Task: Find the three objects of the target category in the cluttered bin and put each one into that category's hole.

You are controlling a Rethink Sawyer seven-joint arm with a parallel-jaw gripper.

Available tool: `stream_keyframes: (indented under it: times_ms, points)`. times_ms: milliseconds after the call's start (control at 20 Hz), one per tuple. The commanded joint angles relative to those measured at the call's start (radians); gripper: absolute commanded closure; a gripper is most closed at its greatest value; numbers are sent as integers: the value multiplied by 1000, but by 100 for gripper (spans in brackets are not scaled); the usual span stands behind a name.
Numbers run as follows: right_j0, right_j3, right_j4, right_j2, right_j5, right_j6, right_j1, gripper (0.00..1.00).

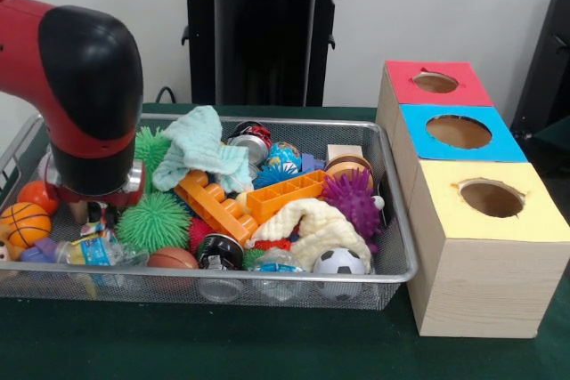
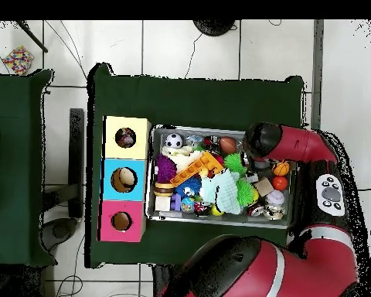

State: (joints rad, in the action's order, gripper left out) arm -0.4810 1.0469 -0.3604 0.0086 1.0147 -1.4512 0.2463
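Observation:
A wire mesh bin (image 1: 396, 246) holds a jumble of toys. At its left end my gripper (image 1: 93, 212) reaches down under the black wrist (image 2: 260, 141), close to a small basketball (image 1: 23, 222), an orange ball (image 1: 36, 194) and a green spiky ball (image 1: 154, 221). Whatever lies right under the gripper is partly hidden. A soccer ball (image 1: 339, 262), a purple spiky ball (image 1: 353, 199), orange toy bricks (image 1: 285, 194), a pale green cloth (image 1: 201, 150) and a cream knit cloth (image 1: 313, 225) lie further right. The wooden box has a red hole (image 1: 435, 83), a blue hole (image 1: 459, 132) and a yellow hole (image 1: 491, 198).
A plastic bottle (image 1: 96, 251), a dark can (image 1: 219, 252) and a brown ball (image 1: 172, 258) lie along the bin's front rim. In the overhead view, objects show inside the yellow hole (image 2: 126, 138) and the blue hole (image 2: 124, 179). A green cloth covers the table (image 1: 267, 344).

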Motion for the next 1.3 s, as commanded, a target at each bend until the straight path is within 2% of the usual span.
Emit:
stream_keyframes:
  times_ms: [50, 300, 500, 800, 950, 1100, 1300]
  points:
    - [45, 79, -52, 25, 22, 90, 122, 100]
    - [49, 89, -32, 34, 82, 91, 162, 100]
    - [32, 132, 7, 54, 107, 88, 205, 100]
    - [-8, 186, 35, 81, 177, 178, 294, 100]
    - [-54, 260, 114, 124, 213, 172, 344, 100]
    - [-93, 315, 199, 176, 286, 157, 342, 100]
    - [-105, 310, 204, 187, 335, 177, 354, 100]
